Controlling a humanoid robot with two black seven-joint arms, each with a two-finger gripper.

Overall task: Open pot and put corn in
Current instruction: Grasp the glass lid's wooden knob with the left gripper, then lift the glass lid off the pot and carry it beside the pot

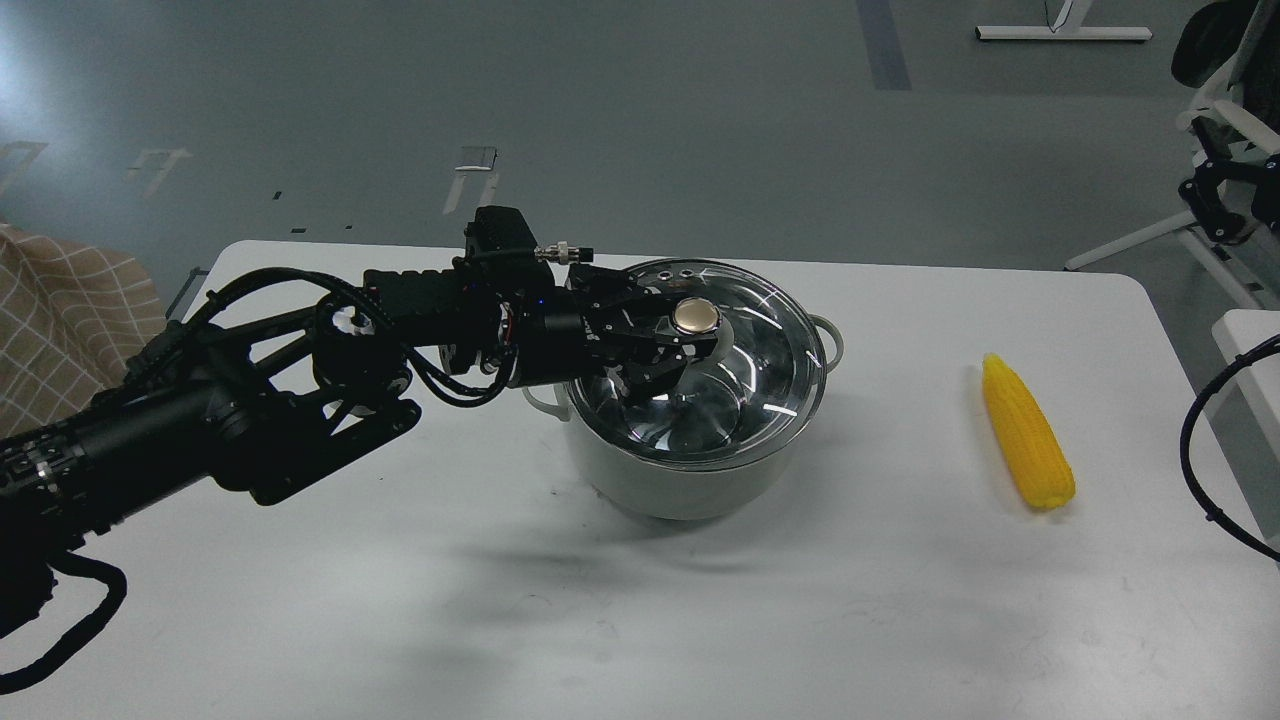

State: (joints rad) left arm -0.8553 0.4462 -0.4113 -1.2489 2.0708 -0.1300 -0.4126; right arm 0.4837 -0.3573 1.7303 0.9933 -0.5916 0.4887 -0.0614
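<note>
The pale grey-green pot (pixel 680 485) stands on the white table (pixel 640 600), near its middle. Its clear glass lid (pixel 745 375) with a gold knob (pixel 697 317) sits over the pot, shifted a little to the right of the pot's body. My left gripper (pixel 690 345) comes in from the left and is shut on the lid's knob. The yellow corn cob (pixel 1027 434) lies on the table to the right of the pot, pointing away from me. My right gripper's black fingers show at the upper right edge, above a black cable loop (pixel 1200 450).
A checked tan cloth (pixel 60 320) is at the far left, off the table. White chair legs stand beyond the table's right corner. The grey floor lies behind.
</note>
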